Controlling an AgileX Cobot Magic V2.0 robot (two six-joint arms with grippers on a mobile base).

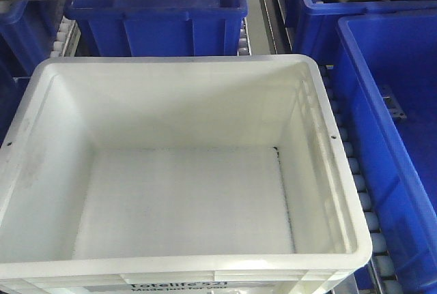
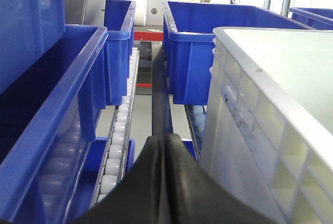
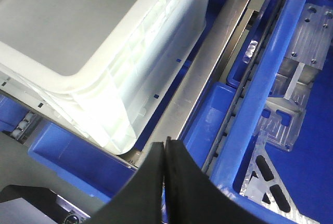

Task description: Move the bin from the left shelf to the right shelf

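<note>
Blue totes [image 1: 157, 24] crowd the white bin [image 1: 184, 198] on both sides; left claw [image 2: 165, 143] and right claw [image 3: 165, 148] both clenched, empty.

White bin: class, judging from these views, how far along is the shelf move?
Done: nothing visible; the white bin sits empty on rollers among blue totes. In hand: nothing; the left gripper and right gripper are shut beside it. Left: grasping and moving it.
</note>
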